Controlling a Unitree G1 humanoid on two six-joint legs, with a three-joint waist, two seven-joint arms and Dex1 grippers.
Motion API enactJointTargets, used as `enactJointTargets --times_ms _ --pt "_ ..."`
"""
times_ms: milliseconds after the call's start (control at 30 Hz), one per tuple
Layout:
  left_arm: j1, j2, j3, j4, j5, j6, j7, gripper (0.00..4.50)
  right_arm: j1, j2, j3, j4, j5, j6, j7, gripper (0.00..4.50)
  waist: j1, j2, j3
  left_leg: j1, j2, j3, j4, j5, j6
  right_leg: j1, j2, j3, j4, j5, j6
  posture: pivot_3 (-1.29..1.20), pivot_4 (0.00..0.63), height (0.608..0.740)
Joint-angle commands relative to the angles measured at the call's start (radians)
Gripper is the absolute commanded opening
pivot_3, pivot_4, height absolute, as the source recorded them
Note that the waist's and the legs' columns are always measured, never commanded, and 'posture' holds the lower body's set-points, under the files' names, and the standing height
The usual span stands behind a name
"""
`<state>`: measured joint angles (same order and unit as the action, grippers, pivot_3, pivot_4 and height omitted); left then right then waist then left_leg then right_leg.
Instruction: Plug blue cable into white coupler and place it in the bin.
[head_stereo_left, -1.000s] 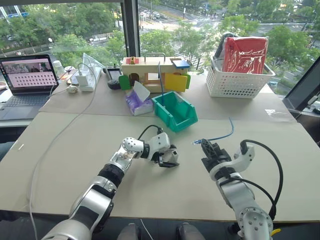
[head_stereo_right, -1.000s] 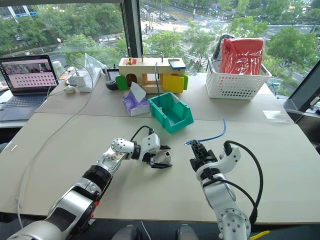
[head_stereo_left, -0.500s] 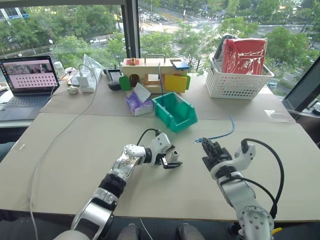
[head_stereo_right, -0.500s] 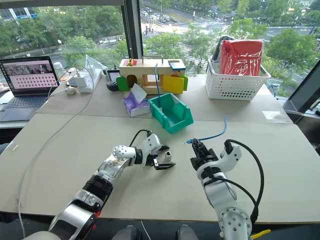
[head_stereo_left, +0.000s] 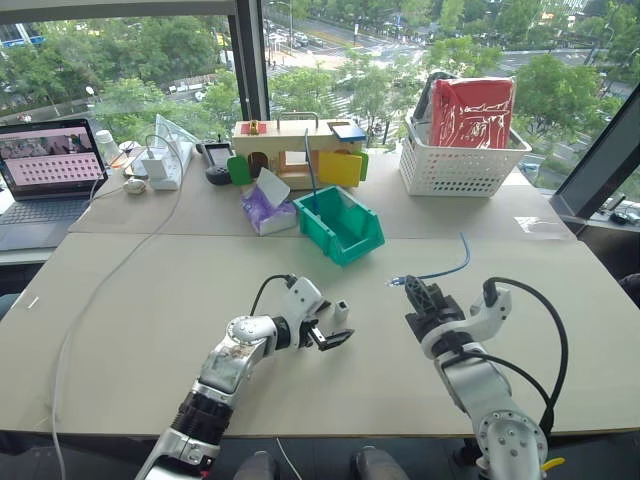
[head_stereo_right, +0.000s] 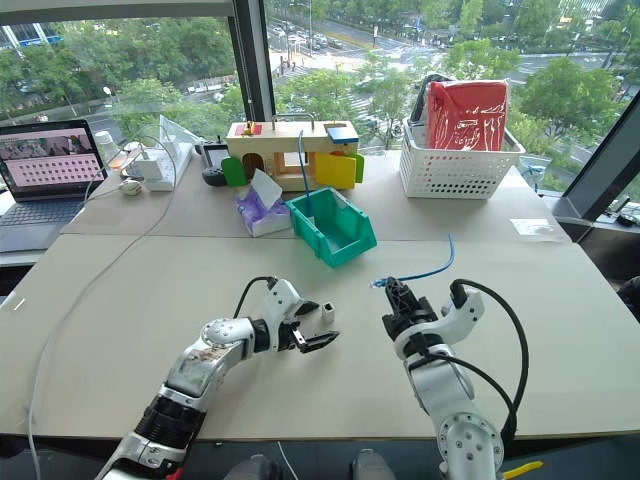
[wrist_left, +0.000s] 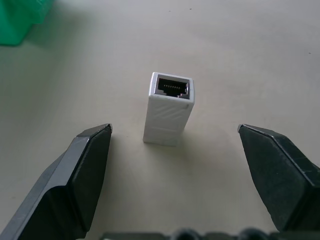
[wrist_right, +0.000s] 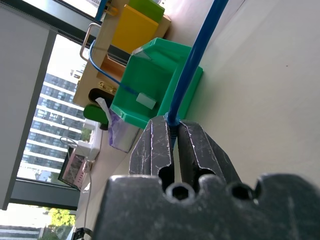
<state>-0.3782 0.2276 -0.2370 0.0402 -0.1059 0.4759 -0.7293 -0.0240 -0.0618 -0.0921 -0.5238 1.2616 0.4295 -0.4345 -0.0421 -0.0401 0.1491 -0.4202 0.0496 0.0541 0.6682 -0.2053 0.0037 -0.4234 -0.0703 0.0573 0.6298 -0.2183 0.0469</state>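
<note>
The white coupler (wrist_left: 169, 107) stands upright on the table with its dark socket facing up, also seen at coupler (head_stereo_left: 341, 309). My left gripper (head_stereo_left: 333, 337) is open, and the coupler sits just beyond its spread fingertips, centred between them and untouched. My right gripper (head_stereo_left: 414, 292) is shut on the blue cable (head_stereo_left: 447, 270) close to one plug; the rest of the cable trails away over the table toward the far right. In the right wrist view the cable (wrist_right: 196, 60) runs out from between the closed fingers. The teal bin (head_stereo_left: 372, 232) stands behind both grippers.
A thin blue wire (head_stereo_left: 309, 165) rises out of the bin. Behind it are a wooden toy house (head_stereo_left: 290, 150), a purple tissue pack (head_stereo_left: 262, 207) and a white lattice basket (head_stereo_left: 460, 165) with a red bag. A laptop (head_stereo_left: 50, 170) and a long white cord (head_stereo_left: 110, 270) lie at the left.
My left gripper has drawn back a little toward me and rolled, staying open, so the coupler stands free just ahead of its fingertips. The right gripper has not moved. The camera has shifted slightly.
</note>
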Motion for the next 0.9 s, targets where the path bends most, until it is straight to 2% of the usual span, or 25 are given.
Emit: enactJointTargets --times_ms 33,100,200,267,333,367,400,433,500,600,767,900 --pt "-0.005 -0.006 -0.017 0.074 0.042 -0.052 0.049 4.35 -0.030 0.005 -0.009 -0.006 0.005 0.007 0.022 0.00 0.001 0.000 0.000 0.000 0.000 0.000 0.000 0.000 0.000 0.000 0.000 0.000 0.000 0.000 0.000 0.00 0.150 0.715" --pt "-0.017 -0.017 -0.020 0.101 0.041 -0.082 0.057 4.35 -0.038 0.004 -0.011 -0.001 0.004 0.010 0.025 0.00 0.002 0.000 0.000 0.000 0.000 0.000 0.000 0.000 0.000 0.000 0.000 0.000 0.000 0.000 0.000 0.00 0.150 0.715" --pt "-0.025 -0.024 -0.024 0.132 0.046 -0.120 0.061 3.66 -0.041 0.006 -0.013 0.001 0.002 0.013 0.027 0.00 0.003 0.000 0.000 0.000 0.000 0.000 0.000 0.000 0.000 0.000 0.000 0.000 0.000 0.000 0.000 0.00 0.150 0.715" --pt "-0.024 -0.025 -0.034 0.149 0.049 -0.145 0.056 2.82 -0.044 0.007 -0.013 0.001 0.000 0.016 0.026 0.00 0.004 0.000 0.000 0.000 0.000 0.000 0.000 0.000 0.000 0.000 0.000 0.000 0.000 0.000 0.000 0.00 0.150 0.715" --pt "-0.018 -0.026 -0.043 0.155 0.051 -0.162 0.053 2.22 -0.045 0.006 -0.014 0.001 -0.001 0.019 0.027 0.00 0.005 0.000 0.000 -0.001 0.000 0.000 0.000 0.000 0.000 0.000 0.000 0.000 -0.001 0.000 0.000 0.00 0.150 0.715" --pt "-0.015 -0.026 -0.047 0.153 0.052 -0.165 0.053 1.72 -0.046 0.003 -0.014 0.002 -0.002 0.022 0.026 0.00 0.005 0.000 0.000 -0.001 -0.001 0.000 0.000 0.000 0.000 0.000 -0.001 0.000 -0.001 0.000 0.000 0.00 0.150 0.715" --pt "-0.011 -0.024 -0.050 0.148 0.055 -0.165 0.056 1.51 -0.047 -0.005 -0.014 0.001 -0.005 0.029 0.027 0.00 0.006 0.000 0.000 -0.001 -0.001 0.000 0.000 0.000 0.000 0.000 -0.001 0.000 -0.001 0.000 0.000 0.00 0.150 0.715" --pt "-0.008 -0.021 -0.054 0.138 0.060 -0.161 0.060 1.00 -0.048 -0.018 -0.013 0.000 -0.011 0.038 0.028 0.00 0.006 0.000 0.000 -0.001 -0.001 0.000 0.000 0.000 0.000 0.000 -0.001 0.000 -0.001 0.000 0.000 0.00 0.150 0.715" --pt "-0.002 -0.016 -0.054 0.115 0.064 -0.138 0.072 0.60 -0.053 -0.053 -0.002 -0.001 -0.036 0.070 0.025 0.00 0.006 0.000 0.000 -0.001 -0.001 0.000 0.000 0.000 0.000 0.000 -0.001 0.000 -0.001 0.000 0.000 0.00 0.150 0.715" --pt "0.008 -0.010 -0.054 0.047 0.055 -0.011 0.092 0.61 -0.067 -0.126 0.055 -0.003 -0.093 0.155 0.040 0.00 0.005 0.000 0.000 -0.001 -0.001 0.000 0.000 0.000 0.000 -0.001 -0.001 0.000 -0.001 0.000 0.000 0.00 0.150 0.715" --pt "-0.019 -0.008 -0.082 -0.032 0.098 0.170 0.163 0.61 -0.115 -0.171 0.108 -0.003 -0.127 0.230 0.093 0.00 0.001 0.000 0.000 -0.001 0.000 0.000 -0.001 0.000 0.000 -0.001 0.000 0.000 -0.001 0.000 0.000 0.00 0.150 0.715" --pt "-0.042 0.006 -0.129 -0.088 0.118 0.243 0.171 0.61 -0.155 -0.192 0.147 0.014 -0.222 0.251 0.142 0.00 0.003 0.000 0.000 -0.001 -0.001 0.000 -0.001 0.000 0.000 0.000 0.000 0.000 -0.001 -0.001 0.001 0.00 0.150 0.715"
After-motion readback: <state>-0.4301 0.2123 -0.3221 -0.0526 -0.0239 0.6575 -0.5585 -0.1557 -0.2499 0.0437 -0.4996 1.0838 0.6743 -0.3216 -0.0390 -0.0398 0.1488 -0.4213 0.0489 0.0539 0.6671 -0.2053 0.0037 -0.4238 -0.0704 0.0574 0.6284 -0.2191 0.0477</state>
